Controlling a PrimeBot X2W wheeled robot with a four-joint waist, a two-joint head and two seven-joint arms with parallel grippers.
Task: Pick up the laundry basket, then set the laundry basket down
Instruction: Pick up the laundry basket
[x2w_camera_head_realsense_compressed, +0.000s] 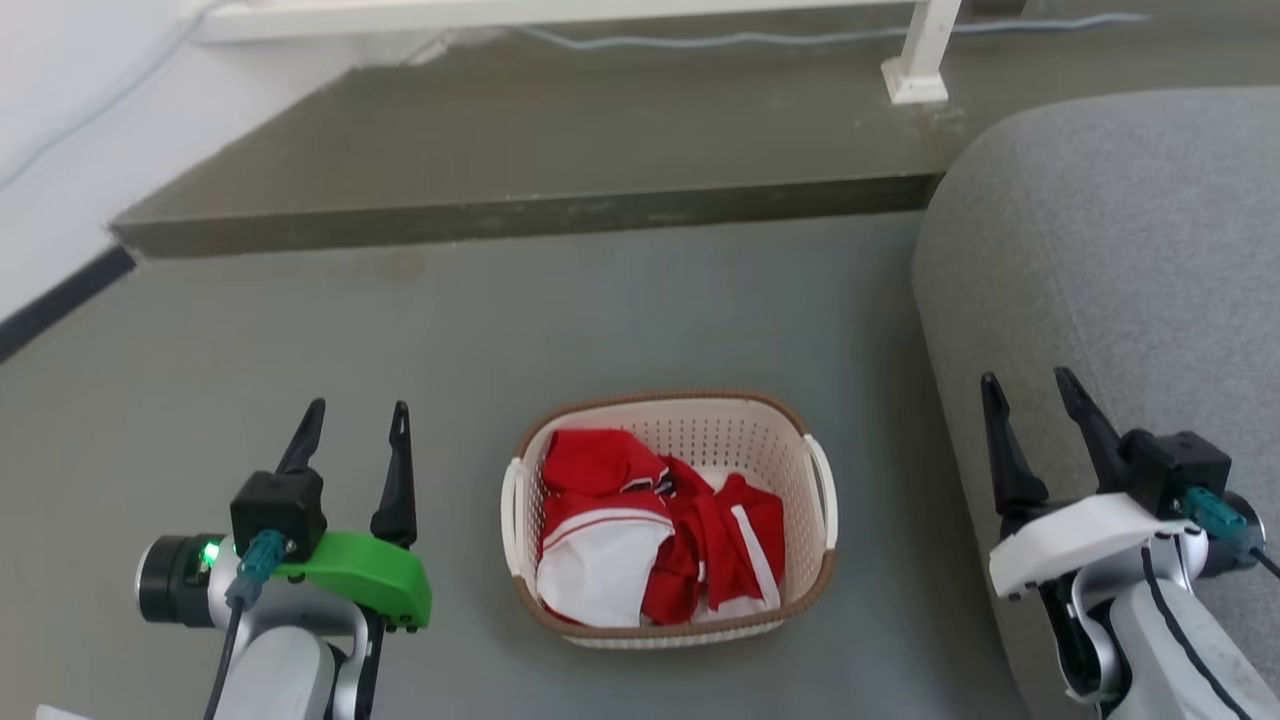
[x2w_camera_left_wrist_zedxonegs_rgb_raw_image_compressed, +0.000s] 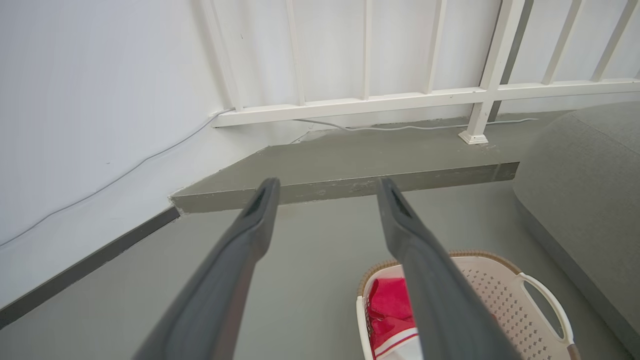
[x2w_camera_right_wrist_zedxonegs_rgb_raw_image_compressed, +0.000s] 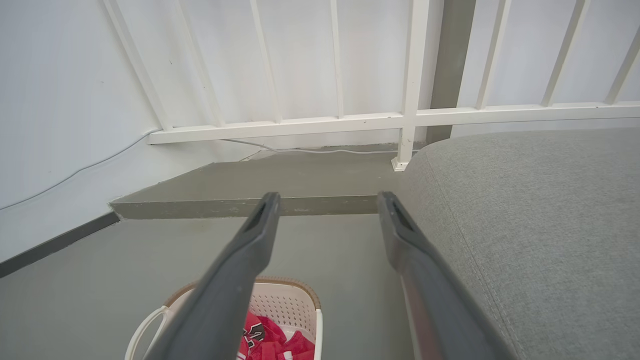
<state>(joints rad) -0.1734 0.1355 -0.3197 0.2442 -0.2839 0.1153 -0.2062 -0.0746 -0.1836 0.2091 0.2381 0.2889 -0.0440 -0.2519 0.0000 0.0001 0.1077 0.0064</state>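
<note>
Laundry basket (x2w_camera_head_realsense_compressed: 725, 440): lower centre of head view, resting on grey floor (x2w_camera_head_realsense_compressed: 450, 330); red-and-white garments (x2w_camera_head_realsense_compressed: 660, 520) inside.
Left gripper (x2w_camera_head_realsense_compressed: 358, 410): lower left of head view, fingers spread, empty, well apart from basket.
Right gripper (x2w_camera_head_realsense_compressed: 1028, 378): lower right, fingers spread, empty, seen against grey sofa (x2w_camera_head_realsense_compressed: 1100, 250).
Progress: by appearance, nothing done; pick-up not yet begun.
Remaining: reach loop handles (x2w_camera_head_realsense_compressed: 822, 490), grip, lift, set down.

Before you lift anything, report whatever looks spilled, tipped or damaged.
Nothing stands out. The laundry basket sits upright on the floor, red and white clothes bunched inside. The left gripper and right gripper are open, apart from it.
</note>
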